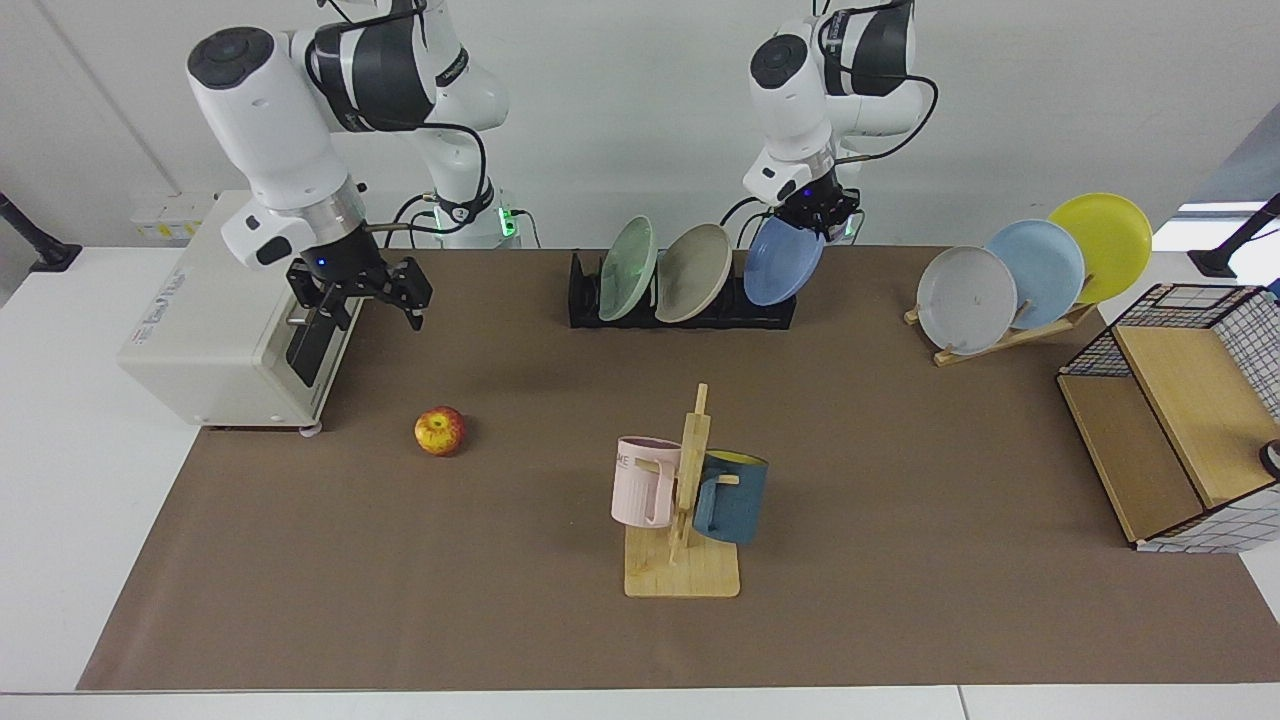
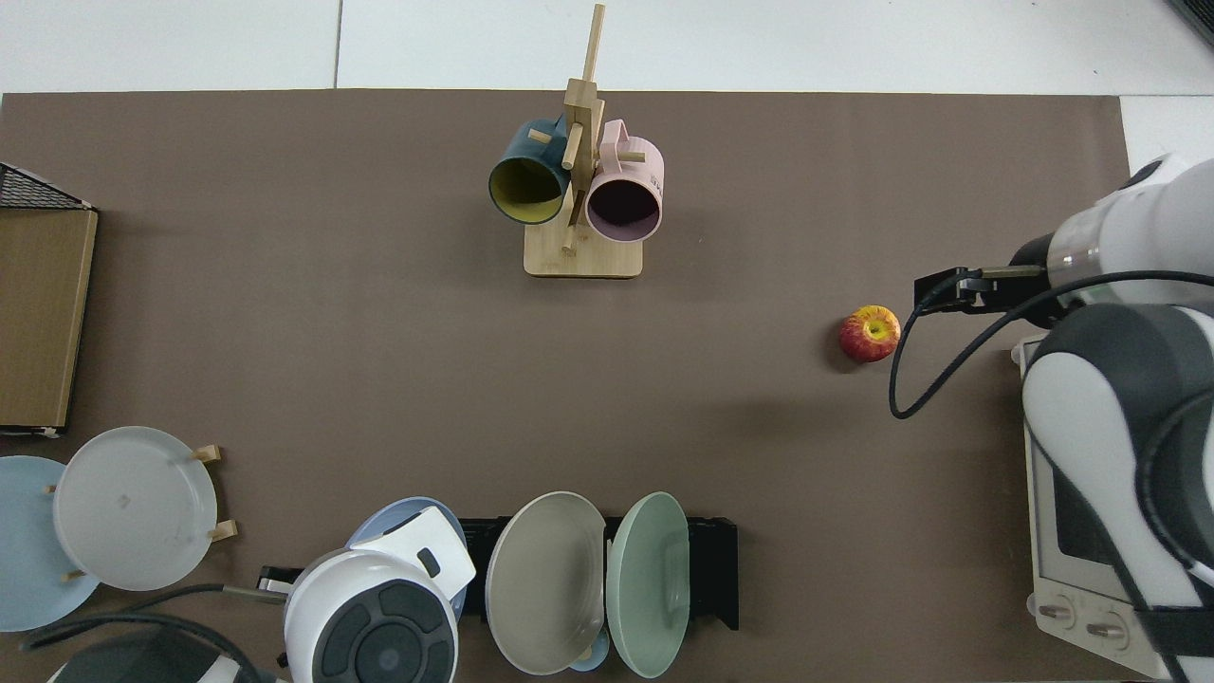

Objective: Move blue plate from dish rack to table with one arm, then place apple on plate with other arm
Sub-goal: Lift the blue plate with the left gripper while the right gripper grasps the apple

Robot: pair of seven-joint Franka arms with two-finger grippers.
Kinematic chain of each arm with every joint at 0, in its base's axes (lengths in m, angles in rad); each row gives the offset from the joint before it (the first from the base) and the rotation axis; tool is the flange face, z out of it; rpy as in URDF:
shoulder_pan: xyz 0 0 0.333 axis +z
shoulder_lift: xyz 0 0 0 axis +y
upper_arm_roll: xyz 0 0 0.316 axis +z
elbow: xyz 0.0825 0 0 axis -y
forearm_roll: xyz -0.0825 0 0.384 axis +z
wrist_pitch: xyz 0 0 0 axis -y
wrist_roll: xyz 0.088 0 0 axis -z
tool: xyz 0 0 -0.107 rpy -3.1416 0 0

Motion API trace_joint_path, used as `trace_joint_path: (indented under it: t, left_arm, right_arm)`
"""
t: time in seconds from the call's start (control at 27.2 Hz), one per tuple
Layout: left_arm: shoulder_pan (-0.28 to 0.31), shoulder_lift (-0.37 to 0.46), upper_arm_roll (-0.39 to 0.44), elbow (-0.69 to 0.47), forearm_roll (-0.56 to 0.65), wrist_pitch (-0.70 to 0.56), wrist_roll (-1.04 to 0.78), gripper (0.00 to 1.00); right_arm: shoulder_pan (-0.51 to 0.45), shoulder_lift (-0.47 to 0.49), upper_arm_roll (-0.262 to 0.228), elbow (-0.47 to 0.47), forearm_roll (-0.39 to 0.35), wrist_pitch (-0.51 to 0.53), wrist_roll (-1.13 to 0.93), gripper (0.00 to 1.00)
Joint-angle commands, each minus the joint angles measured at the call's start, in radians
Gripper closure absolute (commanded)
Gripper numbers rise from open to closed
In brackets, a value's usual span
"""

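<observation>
Two arms work at the table (image 1: 60, 420), and the dish rack (image 1: 680, 310) serves as the landmark. The left gripper (image 1: 818, 212) is clamped on the upper rim of the blue plate (image 1: 783, 262), so the plate hangs directly below the fingers at the rack's end nearest the slanted wooden plate stand (image 1: 1000, 338). In the facing view the plate's lower edge sits level with the rack's top rail; whether it touches the rack cannot be told. The left arm comes down from above the rack, its wrist pointing nearly straight down with a slight lean toward the stand. The plate stands on edge, its face turned toward the camera and a little toward the rack's other plates, its top tilted toward the stand. In the top view only a crescent of the blue plate (image 2: 379, 522) shows beside the arm's white wrist, next to the beige plate (image 2: 545, 581) and the green plate (image 2: 648, 583) in the rack.

Well away from the rack, off its opposite end, the right gripper (image 1: 368, 300) hangs in the air with its fingers spread apart, holding nothing, in front of the toaster oven (image 1: 220, 330). Its wrist points down. The apple (image 1: 439, 430) lies on the brown mat (image 1: 900, 450) below and in front of that gripper, apart from it; in the top view the apple (image 2: 869, 333) shows its stem end upward, just beside the gripper.
</observation>
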Motion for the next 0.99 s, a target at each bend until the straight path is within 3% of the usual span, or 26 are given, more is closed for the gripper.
trace_joint_path:
  t: [0.0,0.33,0.59,0.95]
  left_arm:
    - [0.069,0.058,-0.009,0.094,0.047,-0.024,-0.008,1.00]
    - [0.193,0.286,-0.009,0.329,0.083,0.051,-0.043,1.00]
    - [0.270,0.294,0.000,0.307,-0.094,0.210,-0.060,1.00]
    - [0.283,0.322,0.000,0.215,-0.385,0.439,-0.055,1.00]
  right_arm:
    - [0.007,-0.011,0.003,-0.149,-0.023,0.154,0.030,0.00]
    - [0.016,0.079,0.001,-0.201,-0.029,0.297,0.033,0.00]
    - [0.012,0.150,-0.001,-0.202,-0.032,0.381,0.032,0.00]
    - [0.003,0.249,-0.001,-0.201,-0.046,0.485,0.027,0.00]
